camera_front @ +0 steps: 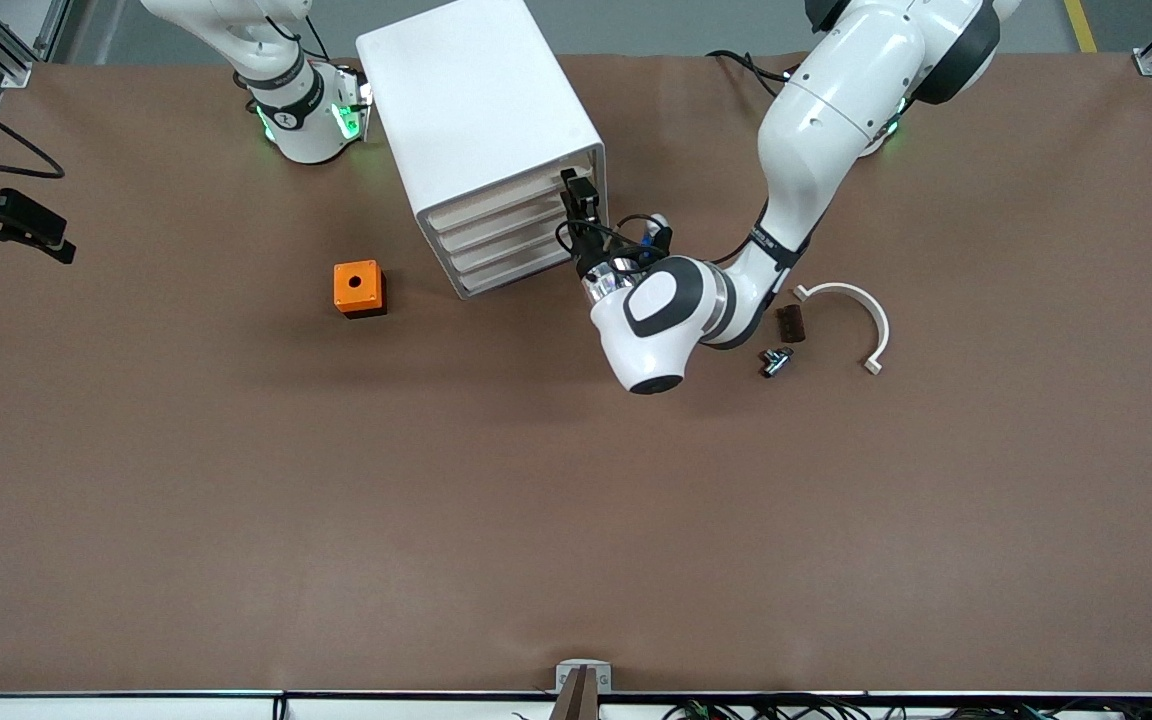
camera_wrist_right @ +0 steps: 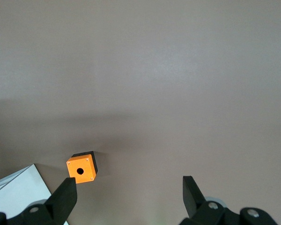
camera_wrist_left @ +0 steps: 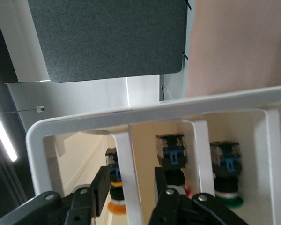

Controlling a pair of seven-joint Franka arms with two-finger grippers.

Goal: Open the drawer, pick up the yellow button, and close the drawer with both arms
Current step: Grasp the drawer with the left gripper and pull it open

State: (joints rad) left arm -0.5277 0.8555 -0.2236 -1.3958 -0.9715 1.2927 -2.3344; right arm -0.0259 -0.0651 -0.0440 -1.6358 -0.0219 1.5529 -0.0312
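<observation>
one brown table fills the front view, with strips of grey floor and metal framing at its edges. two white franka arms stand at the top edge. the left arm reaches across to the cabinet; the right arm waits, its gripper held out at the far left edge of the table.

one white boxy cabinet holds four shallow drawers with pale beige fronts, all pushed in. the left gripper is at the top drawer, at the corner toward the left arm's end of the table. in the left wrist view its black fingers straddle a white bar of the drawer front, one on each side, narrowed around it.

through that front, three push buttons show in a row, black bodies with blue parts: the orange-capped button, then one with red, then one with green.

the right gripper hangs with fingers spread wide over bare table, an orange cube with a hole below it.

near the left arm lie one white curved clip, one dark brown block and one small black-and-metal part.
</observation>
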